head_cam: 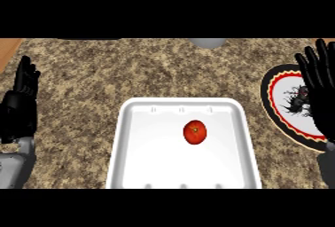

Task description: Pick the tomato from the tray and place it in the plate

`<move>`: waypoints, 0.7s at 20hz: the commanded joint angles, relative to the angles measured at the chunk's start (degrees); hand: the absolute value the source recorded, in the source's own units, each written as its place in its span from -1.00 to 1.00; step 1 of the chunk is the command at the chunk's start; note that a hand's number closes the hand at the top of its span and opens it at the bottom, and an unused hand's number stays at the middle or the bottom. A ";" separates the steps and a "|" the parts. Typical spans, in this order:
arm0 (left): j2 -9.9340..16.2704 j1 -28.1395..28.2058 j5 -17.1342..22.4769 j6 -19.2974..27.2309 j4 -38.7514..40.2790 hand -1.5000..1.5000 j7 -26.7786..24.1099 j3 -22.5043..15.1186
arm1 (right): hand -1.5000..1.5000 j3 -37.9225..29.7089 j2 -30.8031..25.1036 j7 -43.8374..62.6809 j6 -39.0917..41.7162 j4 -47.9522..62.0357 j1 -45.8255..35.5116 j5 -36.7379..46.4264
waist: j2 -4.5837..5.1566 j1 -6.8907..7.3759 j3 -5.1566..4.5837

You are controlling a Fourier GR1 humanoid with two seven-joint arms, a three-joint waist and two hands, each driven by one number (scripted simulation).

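Head view: steep look down on a speckled brown granite counter (85,71), with a strip of wood-toned surface (8,48) at its far left corner.
Left hand: the left hand (23,95) stands at the counter's left edge, black, upright, fingers straight, close together and pointing away from the robot; it touches nothing and is well apart from the tray.
Left forearm: grey, rising from the lower left corner of the view.
Right hand: the right hand (321,88) is at the counter's right edge, black, fingers straight and slightly spread, pointing to the far edge; it hangs over the plate, covers part of it and holds nothing.
Tray: a white rectangular tray (131,146) with rounded corners lies at the middle of the counter's near edge.
Tomato: the red tomato (195,132) lies inside the tray, slightly right of its middle, apart from both hands.
Plate: the plate (278,95) lies near the right edge, just right of the tray, with a black rim, a red ring and a white centre bearing a dark figure.
Writing: no lettering can be read on the plate or tray.
Far edge: a grey rounded object (208,42) is partly seen there.
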 commanded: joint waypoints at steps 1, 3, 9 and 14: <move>0.04 2.98 -0.58 -2.77 -1.19 0.00 -0.77 -0.35 | -1.00 1.03 3.16 3.98 0.05 1.55 -2.79 -2.33 | -0.30 -0.10 0.46; 2.26 3.05 -2.17 -4.45 2.86 0.00 -2.49 -1.76 | -1.00 5.84 10.55 8.21 -4.24 -0.36 -2.81 -6.27 | -0.15 0.10 0.41; 3.24 13.96 -2.75 -9.64 2.01 0.00 -6.84 -6.23 | -1.00 8.15 15.33 6.32 -25.13 0.29 0.02 9.51 | -0.71 0.29 0.22; 5.58 16.48 -1.57 -12.05 1.99 0.00 -9.27 -3.50 | -1.00 20.02 23.41 -3.32 -38.39 -6.64 8.10 11.46 | -0.54 -0.15 0.45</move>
